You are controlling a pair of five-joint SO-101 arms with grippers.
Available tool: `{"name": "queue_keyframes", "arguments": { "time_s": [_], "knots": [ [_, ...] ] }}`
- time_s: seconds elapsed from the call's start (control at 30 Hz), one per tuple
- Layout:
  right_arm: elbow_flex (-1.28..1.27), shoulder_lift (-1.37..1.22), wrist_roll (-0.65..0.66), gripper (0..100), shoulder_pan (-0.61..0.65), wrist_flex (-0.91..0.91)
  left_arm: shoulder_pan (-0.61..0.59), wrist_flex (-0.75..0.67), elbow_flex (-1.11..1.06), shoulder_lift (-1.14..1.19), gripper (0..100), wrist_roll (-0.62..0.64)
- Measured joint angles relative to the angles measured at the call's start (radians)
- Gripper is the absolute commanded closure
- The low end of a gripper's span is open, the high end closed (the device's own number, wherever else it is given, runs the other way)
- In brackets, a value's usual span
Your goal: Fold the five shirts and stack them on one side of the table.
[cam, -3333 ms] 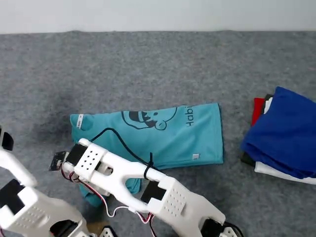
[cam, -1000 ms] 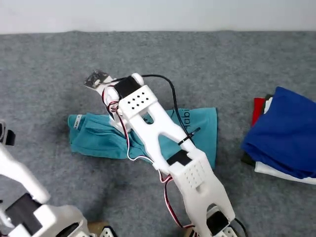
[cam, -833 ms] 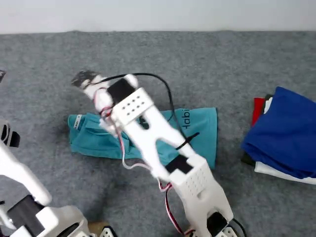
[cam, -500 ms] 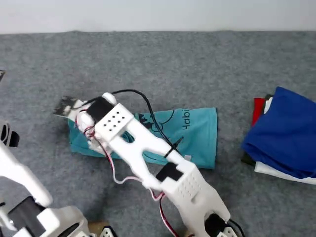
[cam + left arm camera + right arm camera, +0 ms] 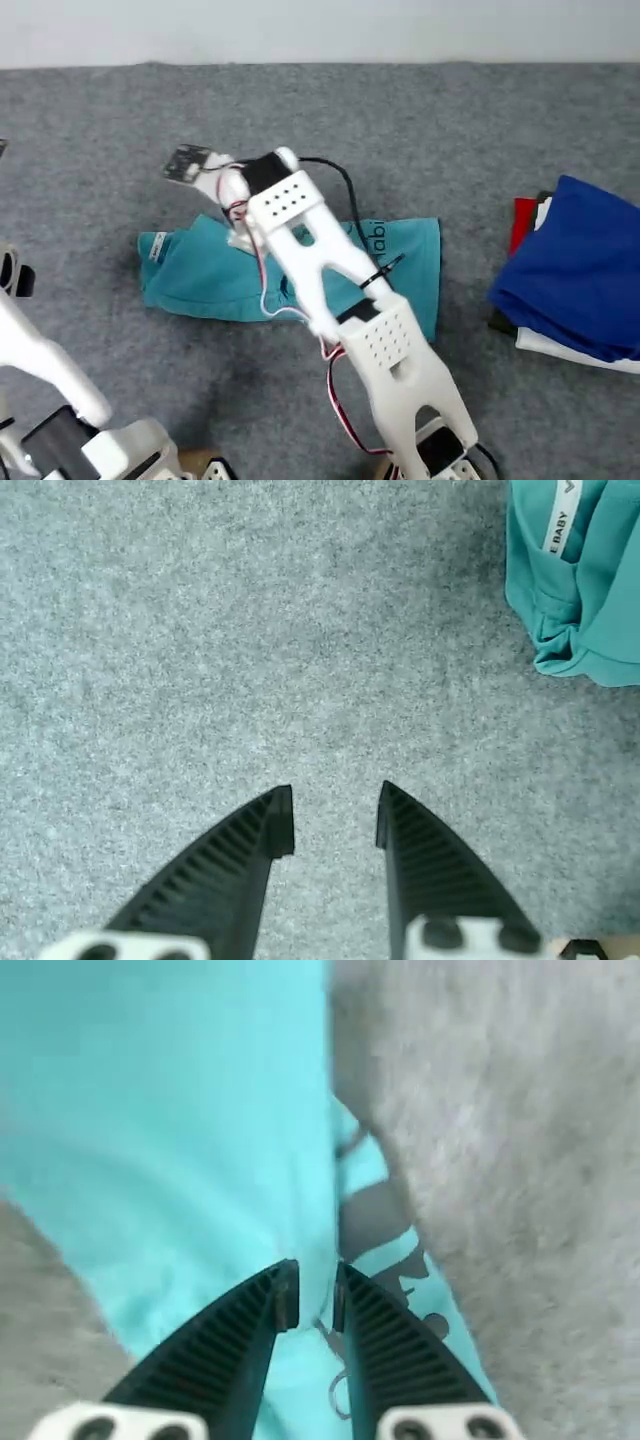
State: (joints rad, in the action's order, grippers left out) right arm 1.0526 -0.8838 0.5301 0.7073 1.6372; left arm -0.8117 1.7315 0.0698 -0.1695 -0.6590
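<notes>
Teal shirt (image 5: 400, 265) lies in the middle of the counter (image 5: 420, 130), folded to a long band but not finished. The right hand (image 5: 310, 1305) is pinched narrow on a raised fold near its collar end, and the left hand (image 5: 333, 815) hangs slightly parted and empty well off to the left of the shirt. The pile (image 5: 575, 270) at the right edge, blue over red, white and dark layers, looks like four done, so probably only this one is left to finish and stack.

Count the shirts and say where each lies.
5: teal shirt mid-table; at the right edge, blue shirt on top, red shirt, white shirt and dark shirt edges peeking beneath. More may be hidden.
</notes>
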Motion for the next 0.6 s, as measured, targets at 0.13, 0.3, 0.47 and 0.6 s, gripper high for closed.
{"name": "queue_keyframes", "arguments": {
  "time_s": [0.13, 0.3, 0.47, 0.6],
  "knots": [
    [0.081, 0.000, 0.002, 93.1, 0.080, 0.034, 0.000, 0.000, 0.000, 0.000, 85, 0.000],
    [0.083, -0.083, -0.031, 93.1, 0.140, -0.044, 0.000, 0.000, 0.000, 0.000, 85, 0.000],
    [0.081, -0.198, -0.040, 93.1, 0.157, -0.104, 0.000, 0.000, 0.000, -0.008, 85, 0.000],
    [0.081, -0.206, -0.092, 93.1, 0.236, -0.034, 0.000, 0.000, 0.000, -0.018, 85, 0.000]
  ]
}}
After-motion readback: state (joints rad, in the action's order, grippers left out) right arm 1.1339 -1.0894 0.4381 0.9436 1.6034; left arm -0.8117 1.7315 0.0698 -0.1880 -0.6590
